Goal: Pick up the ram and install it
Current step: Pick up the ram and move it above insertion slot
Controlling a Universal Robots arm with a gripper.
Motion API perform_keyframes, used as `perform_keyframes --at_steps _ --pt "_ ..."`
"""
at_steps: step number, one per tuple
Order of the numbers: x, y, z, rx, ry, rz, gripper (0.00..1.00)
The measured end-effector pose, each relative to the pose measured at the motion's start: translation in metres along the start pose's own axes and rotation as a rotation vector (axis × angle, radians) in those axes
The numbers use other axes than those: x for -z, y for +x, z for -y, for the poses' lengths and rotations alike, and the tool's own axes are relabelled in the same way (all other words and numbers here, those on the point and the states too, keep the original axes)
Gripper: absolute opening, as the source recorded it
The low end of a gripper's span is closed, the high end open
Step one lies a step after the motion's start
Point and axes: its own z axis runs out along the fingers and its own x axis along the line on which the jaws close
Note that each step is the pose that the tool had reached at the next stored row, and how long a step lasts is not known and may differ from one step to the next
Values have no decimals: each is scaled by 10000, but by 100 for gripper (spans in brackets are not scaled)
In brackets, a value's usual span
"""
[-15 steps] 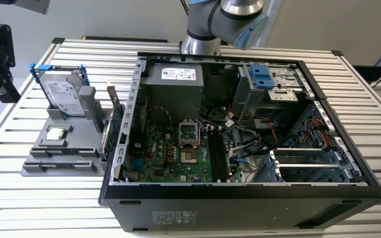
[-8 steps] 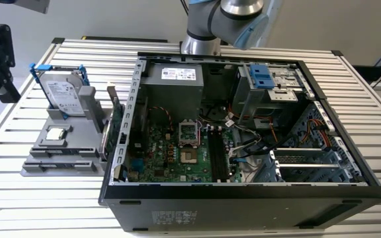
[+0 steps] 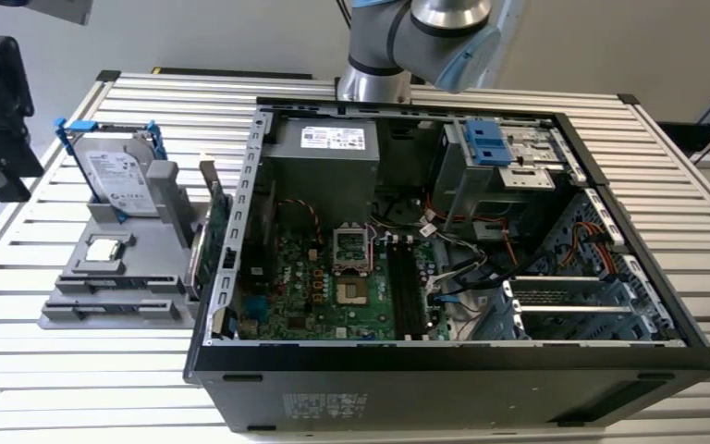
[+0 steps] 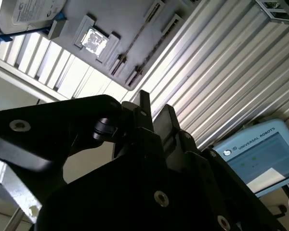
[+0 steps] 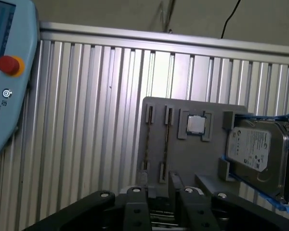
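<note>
Approach for the pick, I judge. In the exterior view the gripper (image 3: 0,176) hangs far left; the ram (image 3: 217,236) stands on edge in the grey fixture (image 3: 121,310), beside the open case (image 3: 454,359). Jaws slightly apart, empty (the second wrist view shows the gap). Grasping calls for squaring to that thin edge.

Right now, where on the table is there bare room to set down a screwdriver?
The table is bare on the near side of the gray holder, beside the computer case, and along the case's side at the exterior view's right. The holder is crowded with the hard drive, chip and ram.
</note>
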Motion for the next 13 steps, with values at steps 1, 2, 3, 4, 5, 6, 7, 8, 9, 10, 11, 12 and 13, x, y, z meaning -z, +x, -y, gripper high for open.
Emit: perform_keyframes --at_steps 1,2,3,4,5,6,7,8,9,10,11,12,13 --pt "0 0 0 0 4 -1 100" --pt "0 0 0 0 9 -1 100" --pt "0 0 0 0 14 -1 100" --pt "0 0 0 0 19 -1 100" --pt "0 0 0 0 23 -2 100" --pt "0 0 0 0 27 -2 100" --pt "0 0 0 0 32 -2 100" --pt "0 0 0 0 32 -3 100" --pt "-2 0 0 -1 33 -3 100" --pt "-4 0 0 -16 33 -2 100" --pt "-8 0 0 -50 35 -1 100" --pt "-12 0 0 -100 36 2 100" --pt "-16 0 0 -153 36 4 100"
